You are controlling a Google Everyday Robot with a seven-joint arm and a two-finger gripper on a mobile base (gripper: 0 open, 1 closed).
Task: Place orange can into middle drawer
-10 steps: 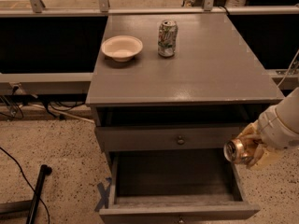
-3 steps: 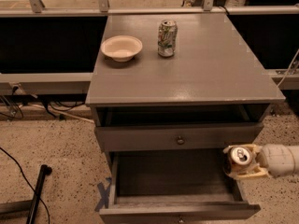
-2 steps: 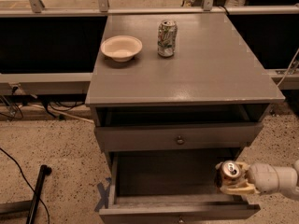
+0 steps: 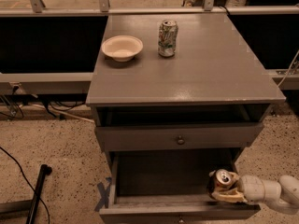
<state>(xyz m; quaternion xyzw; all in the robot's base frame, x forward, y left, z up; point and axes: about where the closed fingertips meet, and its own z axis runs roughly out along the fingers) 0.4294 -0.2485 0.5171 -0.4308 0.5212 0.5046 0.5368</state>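
The orange can [image 4: 219, 182] is a coppery can with a silver top. It is held upright at the front right of the open middle drawer [image 4: 140, 204], low inside it. My gripper [image 4: 229, 189] reaches in from the right edge of the view and is shut on the can's right side. I cannot tell whether the can's base touches the drawer floor. The drawer is pulled out, and its front edge runs along the bottom of the view.
The closed grey drawer front with a small knob [image 4: 180, 140] sits just above. On the cabinet top [image 4: 210, 73] stand a white bowl [image 4: 122, 47] and a green-and-white patterned can [image 4: 167, 38]. A black pole [image 4: 38, 192] lies on the floor at left.
My gripper with the orange can has moved from beside the cabinet's right side leftward and down into the open drawer. The can has turned from tilted to upright.
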